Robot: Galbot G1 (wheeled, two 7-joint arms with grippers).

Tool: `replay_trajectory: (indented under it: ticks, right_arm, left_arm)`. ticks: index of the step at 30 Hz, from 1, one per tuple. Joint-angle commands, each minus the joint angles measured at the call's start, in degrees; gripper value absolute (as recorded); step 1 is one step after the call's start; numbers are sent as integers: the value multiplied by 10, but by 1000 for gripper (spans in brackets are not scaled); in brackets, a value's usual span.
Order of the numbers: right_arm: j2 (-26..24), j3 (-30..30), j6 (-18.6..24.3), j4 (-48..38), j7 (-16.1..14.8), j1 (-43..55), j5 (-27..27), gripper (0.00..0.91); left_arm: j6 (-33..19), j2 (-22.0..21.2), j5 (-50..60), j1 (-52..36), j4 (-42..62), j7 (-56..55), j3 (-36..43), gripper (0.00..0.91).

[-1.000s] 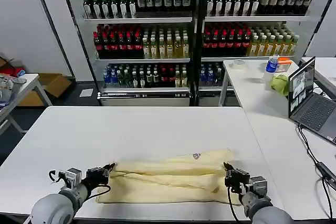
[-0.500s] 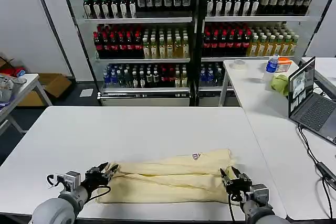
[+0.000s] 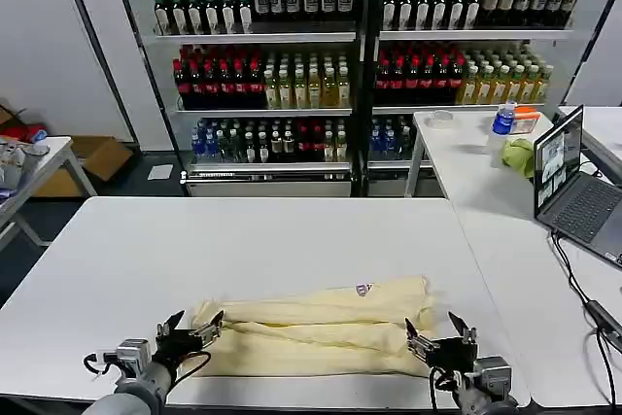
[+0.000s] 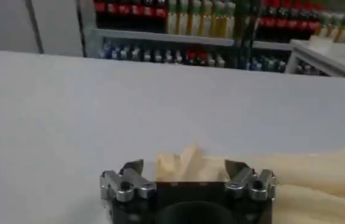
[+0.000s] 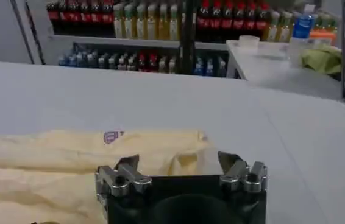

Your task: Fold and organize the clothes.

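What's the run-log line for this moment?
garment: folded into long strip on table | left gripper: open, at strip's left end | right gripper: open, at strip's right end

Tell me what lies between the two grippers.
The folded cream garment spans the table from the left gripper to the right gripper, per the head view.

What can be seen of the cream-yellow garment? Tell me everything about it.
The cream-yellow garment is thin, soft fabric, folded lengthwise into a long wrinkled band on the white table's near edge. A small label sits at its far edge. The left gripper and right gripper are open at its ends, gripping nothing.
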Motion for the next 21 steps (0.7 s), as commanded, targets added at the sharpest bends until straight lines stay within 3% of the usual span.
replay_trajectory:
  ticks: [1, 3, 4, 6, 8, 11, 21]
  right_arm:
    - [4, 9, 2, 15, 1, -16, -6, 907]
    - [3, 11, 2, 16, 1, -17, -4, 907]
    - [3, 11, 2, 16, 1, -17, -4, 907]
    - [3, 13, 2, 17, 1, -17, -3, 907]
    - [4, 13, 2, 17, 2, -17, -3, 907]
    - [4, 13, 2, 20, 2, -18, -2, 907]
    - [5, 20, 2, 29, 3, -25, -2, 907]
  left_arm:
    - [-12, -84, 1, 9, 10, -37, 0, 907]
    - [-11, -88, -5, 13, 9, -38, 2, 907]
    - [-11, -89, -7, 14, 8, -37, 2, 836]
    - [-11, -91, -8, 14, 6, -37, 2, 453]
    - [-12, -91, -9, 14, 7, -36, 2, 202]
    - [-12, -92, -13, 15, 5, -35, 3, 20]
    - [-18, -96, -30, 26, -5, -32, -1, 10]
